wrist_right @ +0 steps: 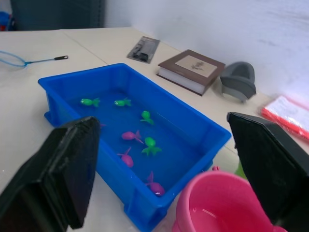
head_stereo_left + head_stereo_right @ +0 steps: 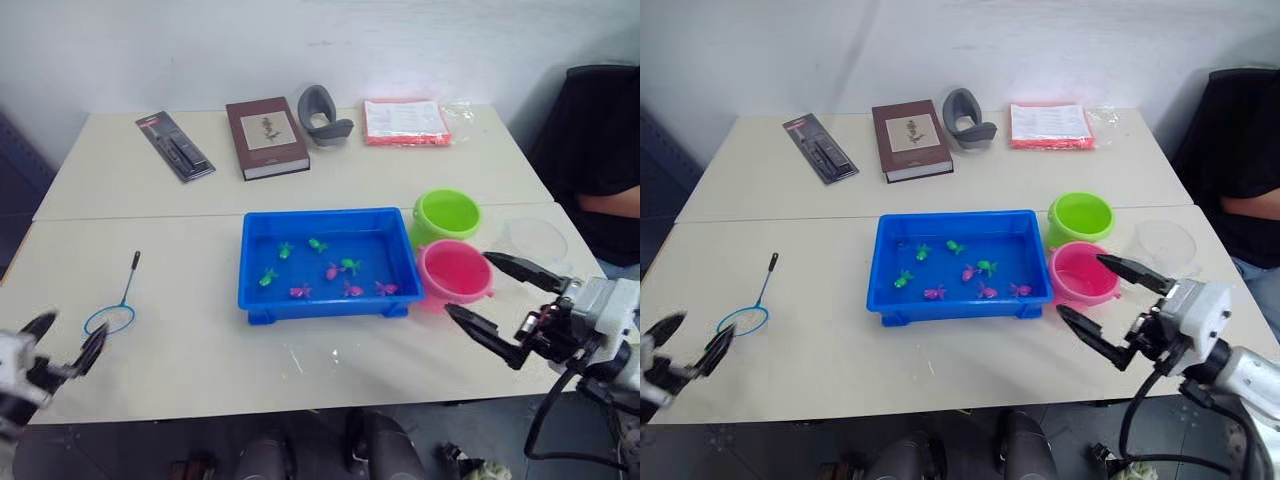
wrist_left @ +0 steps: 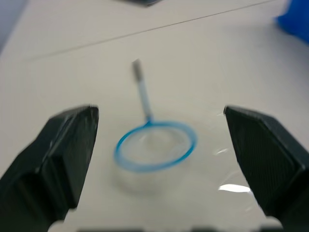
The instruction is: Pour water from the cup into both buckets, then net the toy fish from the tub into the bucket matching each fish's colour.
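Netting step in hand, pouring seemingly done; tub [image 2: 255, 265] holds green and pink fish [image 2: 348, 265]; net [image 2: 110, 318] lies well left of tub, before spread-fingered left gripper [image 2: 65, 345]; right gripper [image 2: 495, 292] spread, empty, beside pink bucket [image 2: 455, 272]; next: grasp net handle.

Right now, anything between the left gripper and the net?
No. Bare table between the left gripper and the net, seen in the left wrist view.
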Robot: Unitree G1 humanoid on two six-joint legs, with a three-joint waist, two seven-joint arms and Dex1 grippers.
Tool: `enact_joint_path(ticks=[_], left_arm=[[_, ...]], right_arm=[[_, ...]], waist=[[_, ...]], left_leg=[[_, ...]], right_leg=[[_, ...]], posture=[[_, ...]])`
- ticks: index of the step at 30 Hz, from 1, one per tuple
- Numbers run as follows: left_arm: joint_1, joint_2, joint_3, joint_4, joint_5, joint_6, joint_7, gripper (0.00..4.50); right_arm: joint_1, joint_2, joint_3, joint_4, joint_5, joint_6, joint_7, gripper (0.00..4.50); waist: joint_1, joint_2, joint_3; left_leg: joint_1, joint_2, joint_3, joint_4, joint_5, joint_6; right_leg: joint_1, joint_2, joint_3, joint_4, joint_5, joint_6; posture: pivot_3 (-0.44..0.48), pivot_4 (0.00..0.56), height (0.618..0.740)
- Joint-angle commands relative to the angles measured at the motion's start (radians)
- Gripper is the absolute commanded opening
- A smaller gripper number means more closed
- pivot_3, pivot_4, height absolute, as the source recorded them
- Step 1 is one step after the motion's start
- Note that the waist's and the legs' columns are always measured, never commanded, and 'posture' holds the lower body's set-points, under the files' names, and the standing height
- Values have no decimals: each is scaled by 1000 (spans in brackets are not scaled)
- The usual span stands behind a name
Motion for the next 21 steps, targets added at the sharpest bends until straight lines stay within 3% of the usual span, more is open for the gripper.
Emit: enact_joint_path(ticks=[1,5,9,11,16,21], left_arm=[[48,-21,47,-23,-14,38,76,4500],[38,-7,15,-70,-4,103,128,4500],[-82,80,-10,-110,-19,234,178,4500],[-172,146,-41,-118,0,376,247,4500],[-410,312,-229,-30,35,662,241,4500],[-637,346,-458,169,132,723,191,4500]], right_arm=[[1,-4,49,-26,16,-50,56,4455],[18,-11,111,-16,-11,-91,106,4455],[18,-7,136,-41,-11,-89,84,4455],[22,-11,141,-49,-16,-90,83,4455],[33,-9,162,-66,-36,-95,62,4455],[24,-10,178,-59,-75,-115,43,4455]], waist=[[11,-3,-1],[33,-6,-3],[38,-6,-4],[35,-6,-4],[28,-5,-4],[16,-4,-4]], left_leg=[[0,0,-1,0,0,0],[-1,-1,-2,0,-1,1],[-1,-1,-3,1,-1,0],[-1,-1,-4,0,-1,-1],[-1,-2,-3,1,0,-2],[0,-1,0,0,1,-2]], right_leg=[[0,0,-1,0,0,0],[0,-2,-3,0,0,-1],[1,-3,-4,2,0,-1],[1,-3,-4,2,0,-2],[1,-2,-7,7,0,-2],[0,4,-14,6,0,-2]], posture=[[0,150,740],[0,150,740],[0,150,740],[0,150,740],[0,150,740],[0,150,740]])
